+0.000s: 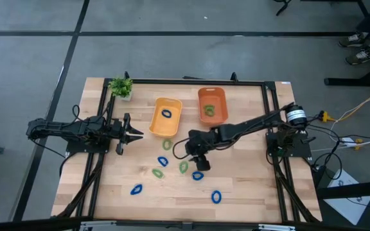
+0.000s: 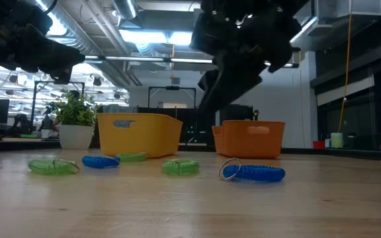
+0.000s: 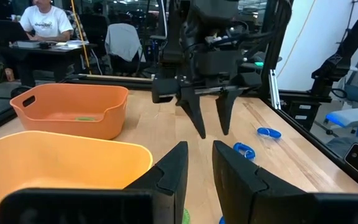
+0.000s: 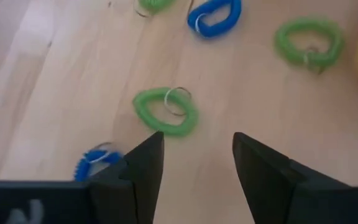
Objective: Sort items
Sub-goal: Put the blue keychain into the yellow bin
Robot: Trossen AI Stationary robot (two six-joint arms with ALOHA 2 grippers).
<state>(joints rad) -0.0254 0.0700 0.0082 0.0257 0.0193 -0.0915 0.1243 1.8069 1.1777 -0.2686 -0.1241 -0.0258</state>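
Sorting has barely begun: one small blue coiled oval ring [image 1: 166,113] lies in the yellow-orange plastic bin [image 1: 155,122] and two green rings [image 1: 209,111] in the darker orange bin [image 1: 223,101], while about eight rings stay scattered on the wooden table [image 1: 249,186]. The right gripper [image 1: 201,165] hovers, jaws apart and empty, above a green ring [image 4: 165,111]. The left gripper [image 1: 136,134] waits beside the yellow-orange bin, fingers parted, holding nothing.

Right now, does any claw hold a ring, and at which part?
Nothing is held. The right claw is open above a green ring; the left claw is empty.
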